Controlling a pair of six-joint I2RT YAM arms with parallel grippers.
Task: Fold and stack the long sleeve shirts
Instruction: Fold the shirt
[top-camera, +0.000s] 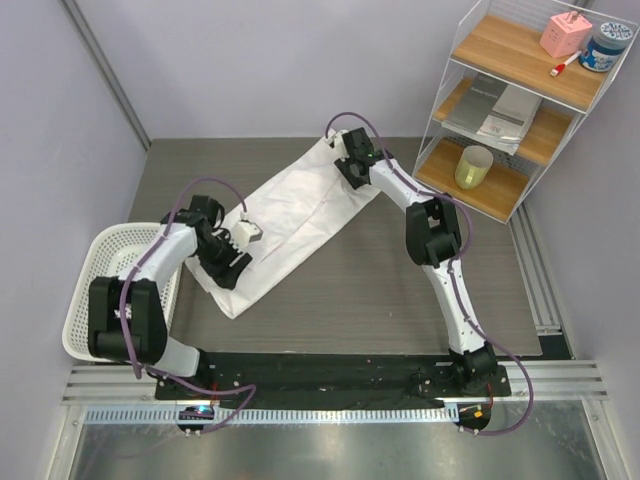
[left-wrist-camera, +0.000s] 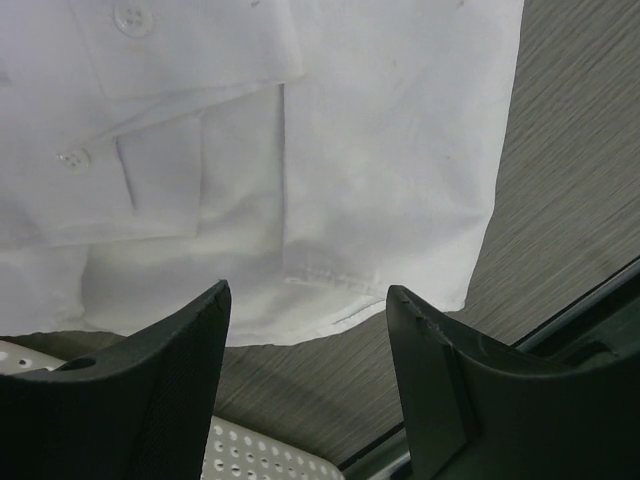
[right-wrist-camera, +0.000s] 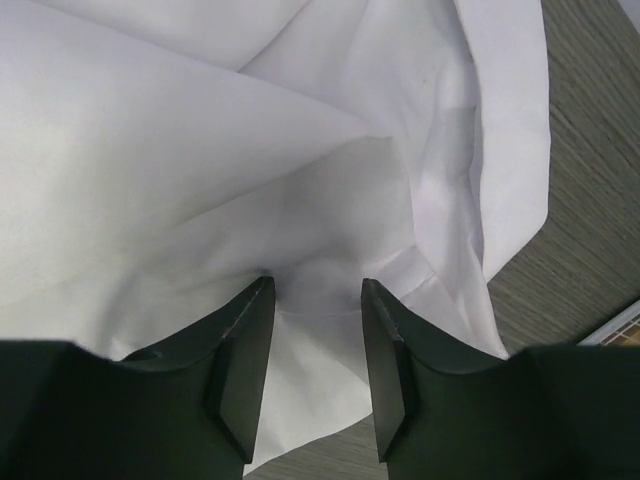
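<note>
One white long sleeve shirt (top-camera: 290, 215) lies spread in a long diagonal strip across the grey table. My left gripper (top-camera: 230, 268) is open and empty at the strip's near left end. In the left wrist view its jaws (left-wrist-camera: 308, 300) stand wide apart over the shirt's hem (left-wrist-camera: 330, 300); a buttoned cuff (left-wrist-camera: 130, 60) shows further in. My right gripper (top-camera: 350, 165) is at the far right end. In the right wrist view its jaws (right-wrist-camera: 317, 290) stand a little apart, with a raised fold of the shirt (right-wrist-camera: 320, 250) between them.
A white perforated basket (top-camera: 100, 260) stands at the left edge, right beside the left arm; its rim shows in the left wrist view (left-wrist-camera: 260, 455). A wire shelf (top-camera: 520, 100) at the back right holds booklets (top-camera: 500, 105), a yellow cup (top-camera: 473, 167), a pink box (top-camera: 565, 33) and a jar (top-camera: 605, 45).
</note>
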